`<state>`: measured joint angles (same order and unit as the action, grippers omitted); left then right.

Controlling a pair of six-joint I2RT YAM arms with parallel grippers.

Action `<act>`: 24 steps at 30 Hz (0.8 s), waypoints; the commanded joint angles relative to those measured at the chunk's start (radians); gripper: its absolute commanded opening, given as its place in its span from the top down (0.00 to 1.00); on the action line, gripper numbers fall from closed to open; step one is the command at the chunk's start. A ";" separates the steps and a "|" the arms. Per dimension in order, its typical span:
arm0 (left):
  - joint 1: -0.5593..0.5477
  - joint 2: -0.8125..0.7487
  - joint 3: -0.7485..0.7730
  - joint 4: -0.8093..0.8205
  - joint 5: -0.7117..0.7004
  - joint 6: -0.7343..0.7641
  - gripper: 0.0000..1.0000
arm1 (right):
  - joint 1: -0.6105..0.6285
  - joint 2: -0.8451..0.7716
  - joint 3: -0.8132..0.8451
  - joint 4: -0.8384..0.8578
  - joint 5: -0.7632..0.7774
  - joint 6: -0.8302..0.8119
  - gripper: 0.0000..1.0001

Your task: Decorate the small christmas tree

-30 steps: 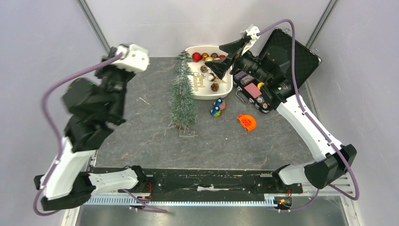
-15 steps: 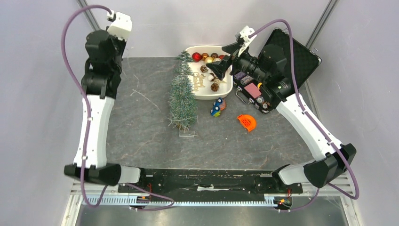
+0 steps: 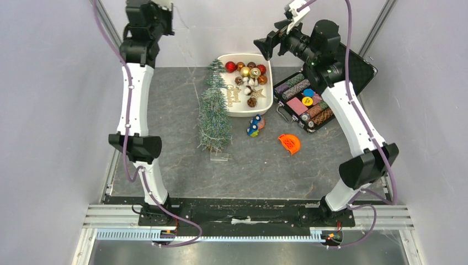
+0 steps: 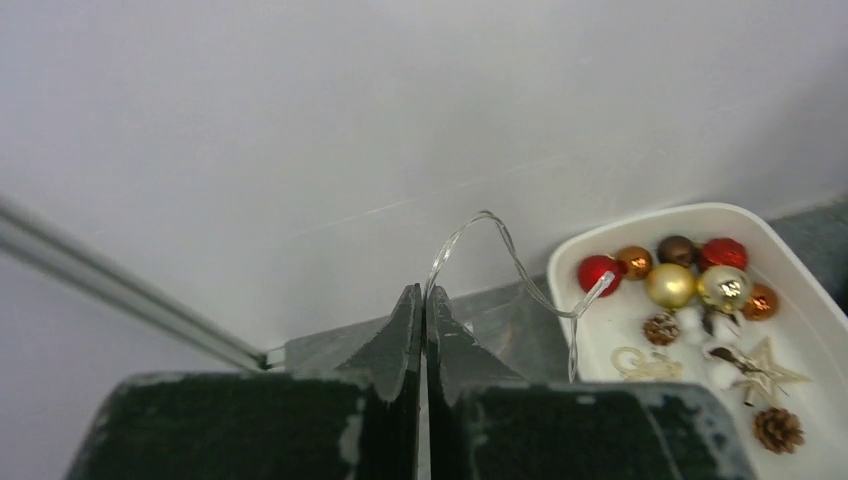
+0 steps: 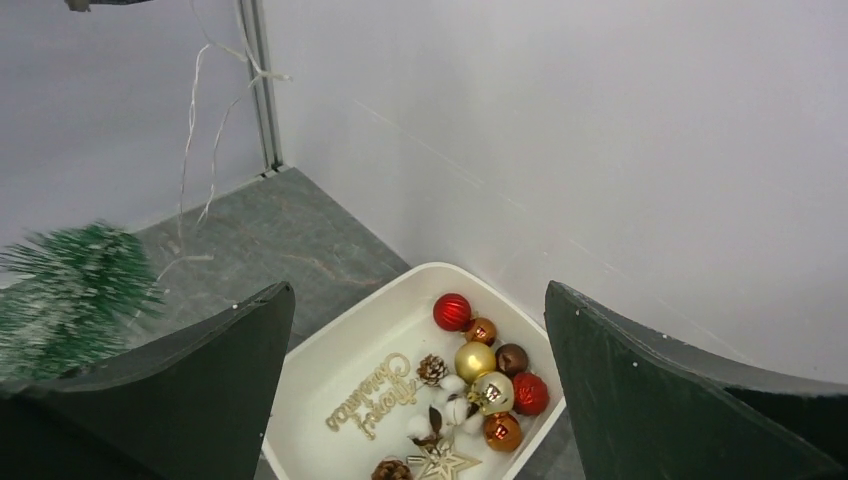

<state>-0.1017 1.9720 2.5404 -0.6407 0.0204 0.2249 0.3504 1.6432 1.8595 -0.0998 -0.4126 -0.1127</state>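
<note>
Our left hand (image 4: pixel 422 300) is raised high, far left, pinching a thin wire (image 4: pixel 520 270). Our right hand (image 5: pixel 417 290) hangs spread above the tray (image 5: pixel 330 385).

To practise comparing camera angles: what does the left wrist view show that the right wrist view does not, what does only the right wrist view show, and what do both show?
Only the left wrist view: the left gripper close up, shut on a thin clear light wire that loops toward the tray.

Only the right wrist view: the right gripper, wide open and empty, and the frosted top of the small christmas tree.

Both: the white tray with red, gold and brown baubles, pine cones and a gold star, plus the wire.
</note>
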 commanded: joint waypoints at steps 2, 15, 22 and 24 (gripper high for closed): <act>-0.160 0.063 0.037 -0.010 0.040 0.040 0.97 | -0.040 0.110 0.071 0.121 -0.196 0.015 0.02; -0.378 0.161 0.041 0.058 -0.017 0.145 0.98 | -0.042 0.336 0.007 0.584 -0.320 0.419 0.09; -0.379 0.172 0.040 0.047 -0.011 0.140 0.98 | -0.042 0.364 -0.056 0.619 -0.225 0.414 0.23; -0.378 0.169 0.043 0.046 -0.004 0.135 0.98 | -0.042 0.364 -0.104 0.648 -0.210 0.437 0.24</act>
<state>-0.4835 2.1391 2.5481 -0.6331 0.0231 0.3382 0.3092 1.9942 1.8118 0.4343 -0.6674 0.2729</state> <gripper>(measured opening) 0.037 0.766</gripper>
